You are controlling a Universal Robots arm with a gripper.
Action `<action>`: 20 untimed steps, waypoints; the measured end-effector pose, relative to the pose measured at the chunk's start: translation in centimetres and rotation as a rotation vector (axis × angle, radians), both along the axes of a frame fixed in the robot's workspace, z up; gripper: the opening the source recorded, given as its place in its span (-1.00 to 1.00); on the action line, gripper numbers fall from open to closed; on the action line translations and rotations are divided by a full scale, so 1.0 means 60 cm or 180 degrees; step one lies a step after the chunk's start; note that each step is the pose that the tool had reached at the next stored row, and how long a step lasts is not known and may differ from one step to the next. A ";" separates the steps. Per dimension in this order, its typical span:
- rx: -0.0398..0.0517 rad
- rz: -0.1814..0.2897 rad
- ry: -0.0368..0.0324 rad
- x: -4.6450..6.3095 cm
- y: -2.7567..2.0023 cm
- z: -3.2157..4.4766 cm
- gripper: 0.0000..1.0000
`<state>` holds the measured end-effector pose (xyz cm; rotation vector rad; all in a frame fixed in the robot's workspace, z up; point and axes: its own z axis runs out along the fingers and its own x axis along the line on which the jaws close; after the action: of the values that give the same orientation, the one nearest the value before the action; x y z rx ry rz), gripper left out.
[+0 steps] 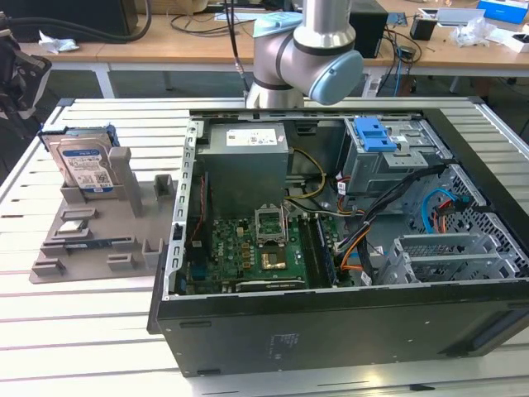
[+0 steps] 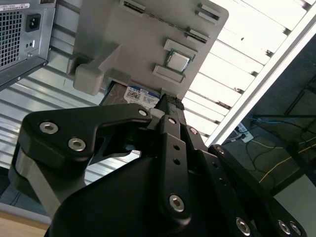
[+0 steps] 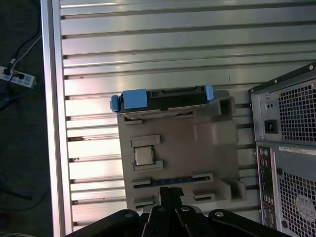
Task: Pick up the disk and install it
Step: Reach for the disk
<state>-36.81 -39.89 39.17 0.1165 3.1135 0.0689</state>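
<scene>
Gripper (image 3: 170,191): in both wrist views the 2 black fingers (image 2: 171,109) sit pressed together with nothing between them. The gripper hangs over the grey holder (image 3: 173,143), clear of it and clear of the disk.

The disk (image 1: 83,165) stands on edge in a slot at 1 end of that holder, label facing outward in the exterior view. In the first wrist view we look down on its top edge (image 3: 170,95), with blue rail pieces at both ends. In the second wrist view we see part of its label (image 2: 139,94) just past the fingertip. It is not yet picked up.

1 square silver chip (image 3: 144,156) lies flat in a pocket of the holder, between the disk and the gripper.

The holder rests on the slatted aluminium table (image 1: 83,331), just beside the open computer case (image 1: 331,331), on the exterior view's left. Inside the case we note the grey power-supply box (image 1: 245,145), the green motherboard (image 1: 248,248) and a grey metal cage with a blue latch (image 1: 376,132). The arm (image 1: 306,50) rises behind the case.
</scene>
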 end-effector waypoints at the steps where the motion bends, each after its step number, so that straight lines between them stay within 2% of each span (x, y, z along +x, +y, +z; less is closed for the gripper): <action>1: 0.0000 0.0000 0.0000 -0.001 0.0000 0.000 -0.79; 20: 0.0000 0.0000 0.0000 -0.032 0.0000 0.000 -0.79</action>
<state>-38.74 -39.88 39.16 0.1166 3.1135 0.0688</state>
